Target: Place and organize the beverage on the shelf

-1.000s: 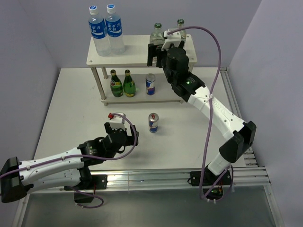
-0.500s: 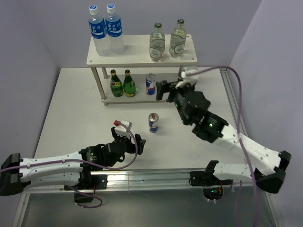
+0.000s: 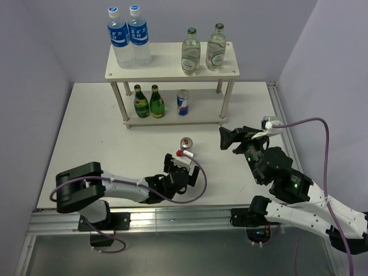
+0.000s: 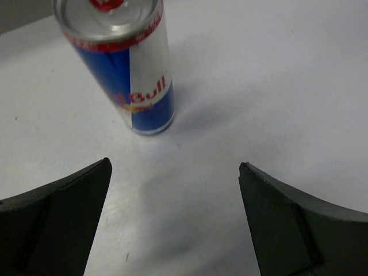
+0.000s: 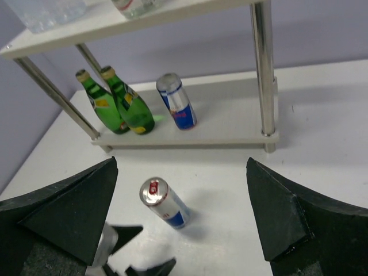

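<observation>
One can (image 3: 185, 144) stands on the table (image 3: 92, 138) before the shelf (image 3: 167, 64). My left gripper (image 4: 173, 167) gapes just beyond it from the shelf (my right gripper (image 3: 228, 138) gapes too, off the shelf's right front corner). A second can (image 3: 183, 102) and green bottles (image 3: 141, 102) fill its lower tier.

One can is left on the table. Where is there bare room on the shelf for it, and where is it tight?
Lower board of the shelf: bare from the shelved can to the right leg; best spot. Top board: a bare strip between the water bottles and the clear glass bottles. Tight: lower left, around the green bottles.
</observation>
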Tool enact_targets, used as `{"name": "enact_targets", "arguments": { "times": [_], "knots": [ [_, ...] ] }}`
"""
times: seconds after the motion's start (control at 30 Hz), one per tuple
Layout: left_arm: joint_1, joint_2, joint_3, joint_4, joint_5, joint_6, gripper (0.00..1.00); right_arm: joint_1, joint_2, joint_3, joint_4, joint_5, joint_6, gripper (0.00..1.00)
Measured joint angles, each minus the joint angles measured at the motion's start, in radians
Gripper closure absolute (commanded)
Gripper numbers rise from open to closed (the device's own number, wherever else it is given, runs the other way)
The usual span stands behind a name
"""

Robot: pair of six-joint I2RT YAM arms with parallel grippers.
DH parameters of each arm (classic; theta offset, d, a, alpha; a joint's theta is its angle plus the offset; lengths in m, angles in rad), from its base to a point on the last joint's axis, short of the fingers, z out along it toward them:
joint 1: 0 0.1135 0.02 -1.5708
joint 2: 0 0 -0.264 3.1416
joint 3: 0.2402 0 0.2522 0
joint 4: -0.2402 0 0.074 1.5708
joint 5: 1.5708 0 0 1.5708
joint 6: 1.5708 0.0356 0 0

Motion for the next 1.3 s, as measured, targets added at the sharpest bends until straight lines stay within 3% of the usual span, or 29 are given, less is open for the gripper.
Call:
{"name": "enact_targets", "arguments": {
  "times": [0.23, 0.57, 0.63, 0.7, 0.73, 0.77, 0.8, 0.87, 1.1, 1.3],
  "knots": [
    [0.084, 0.192, 0.125, 0.167, -0.032, 0.063, 0.01, 0.003, -0.074, -0.051, -0.089, -0.009, 0.044, 0.00],
    [0.212, 0.397, 0.295, 0.232, -0.040, 0.100, 0.04, 0.003, -0.119, -0.064, -0.127, -0.034, 0.047, 0.00],
    [0.235, 0.420, 0.320, 0.236, -0.039, 0.106, 0.14, 0.004, -0.123, -0.064, -0.127, -0.039, 0.047, 0.00],
    [0.252, 0.431, 0.336, 0.238, -0.036, 0.115, 0.34, 0.003, -0.127, -0.064, -0.129, -0.042, 0.047, 0.00],
    [0.259, 0.435, 0.345, 0.240, -0.035, 0.124, 0.54, 0.004, -0.131, -0.064, -0.129, -0.044, 0.047, 0.00],
    [0.262, 0.439, 0.356, 0.242, -0.034, 0.126, 0.65, 0.004, -0.135, -0.064, -0.129, -0.046, 0.047, 0.00],
    [0.266, 0.444, 0.369, 0.240, -0.030, 0.135, 0.82, 0.004, -0.138, -0.064, -0.129, -0.047, 0.047, 0.00],
    [0.268, 0.457, 0.393, 0.233, -0.021, 0.151, 0.99, 0.004, -0.142, -0.064, -0.128, -0.048, 0.047, 0.00],
    [0.272, 0.480, 0.506, 0.181, 0.009, 0.200, 1.00, 0.004, -0.151, -0.069, -0.128, -0.053, 0.047, 0.00],
    [0.301, 0.500, 0.707, 0.137, 0.060, 0.249, 1.00, 0.004, -0.163, -0.070, -0.127, -0.053, 0.048, 0.00]
  ]
}}
